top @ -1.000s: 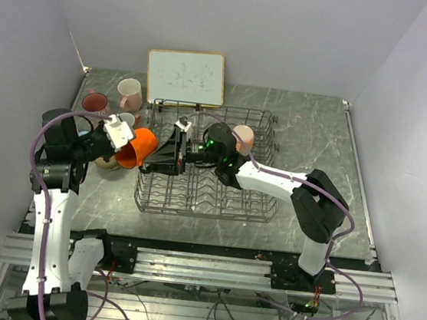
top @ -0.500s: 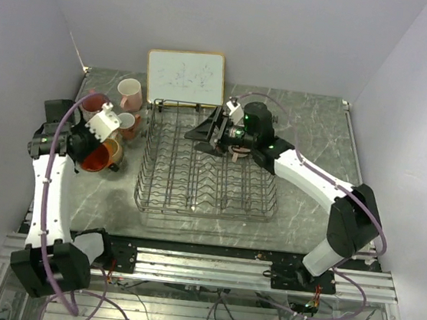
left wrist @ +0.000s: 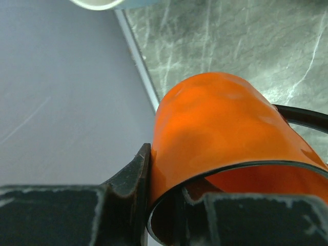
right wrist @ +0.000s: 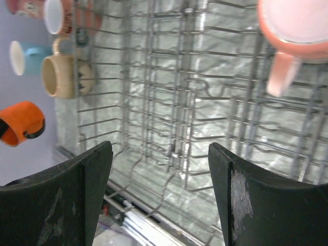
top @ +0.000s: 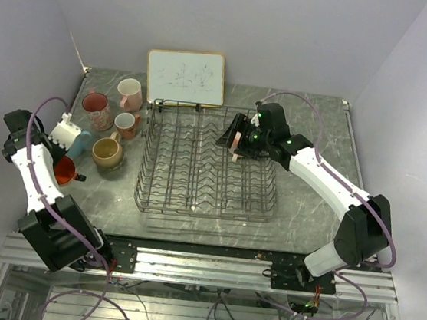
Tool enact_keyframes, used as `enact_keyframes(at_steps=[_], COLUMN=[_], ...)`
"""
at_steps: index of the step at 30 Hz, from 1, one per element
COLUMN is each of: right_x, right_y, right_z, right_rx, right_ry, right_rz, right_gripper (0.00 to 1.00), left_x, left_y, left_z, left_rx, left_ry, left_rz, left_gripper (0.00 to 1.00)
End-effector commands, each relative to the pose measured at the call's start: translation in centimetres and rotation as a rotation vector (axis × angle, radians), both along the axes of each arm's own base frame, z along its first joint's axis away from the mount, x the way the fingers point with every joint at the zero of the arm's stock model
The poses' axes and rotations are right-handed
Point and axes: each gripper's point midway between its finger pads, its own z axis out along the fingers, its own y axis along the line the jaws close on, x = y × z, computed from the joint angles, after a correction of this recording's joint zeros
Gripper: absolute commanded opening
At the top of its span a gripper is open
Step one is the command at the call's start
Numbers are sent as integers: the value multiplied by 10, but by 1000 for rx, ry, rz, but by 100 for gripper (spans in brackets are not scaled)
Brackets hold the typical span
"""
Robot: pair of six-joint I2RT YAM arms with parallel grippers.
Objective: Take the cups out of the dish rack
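- Since the earlier frame, the left arm has swung the orange mug away from the tan mug to the desk's left edge. The right arm has slid right over the dish rack.
- Left pincer is clamped on the orange mug's rim, one finger inside and one outside, with the mug tipped sideways.
- Right pincer has its fingers spread apart and empty, over the rack's far right part, near a pink mug among the tines.
- Tan mug and light blue mug sit on the desk left of the rack.
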Motion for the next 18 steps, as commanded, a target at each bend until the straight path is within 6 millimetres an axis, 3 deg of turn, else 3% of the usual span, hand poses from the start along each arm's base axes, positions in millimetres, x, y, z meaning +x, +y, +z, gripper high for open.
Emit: enact_keyframes(at_steps=[1, 7, 18], right_x=[6, 7, 13], right_y=[-33, -48, -60], right_z=[-10, -24, -38], right_rx=[-163, -231, -288], right_ry=[-41, -38, -34], right_rz=[-61, -92, -125], right_gripper=[75, 75, 75], left_x=[20, 27, 29], left_y=[9, 20, 28], left_z=[-18, -47, -70], left_rx=[-9, -11, -6], left_ry=[-80, -74, -36], left_rz=[30, 78, 86], left_gripper=[7, 7, 7])
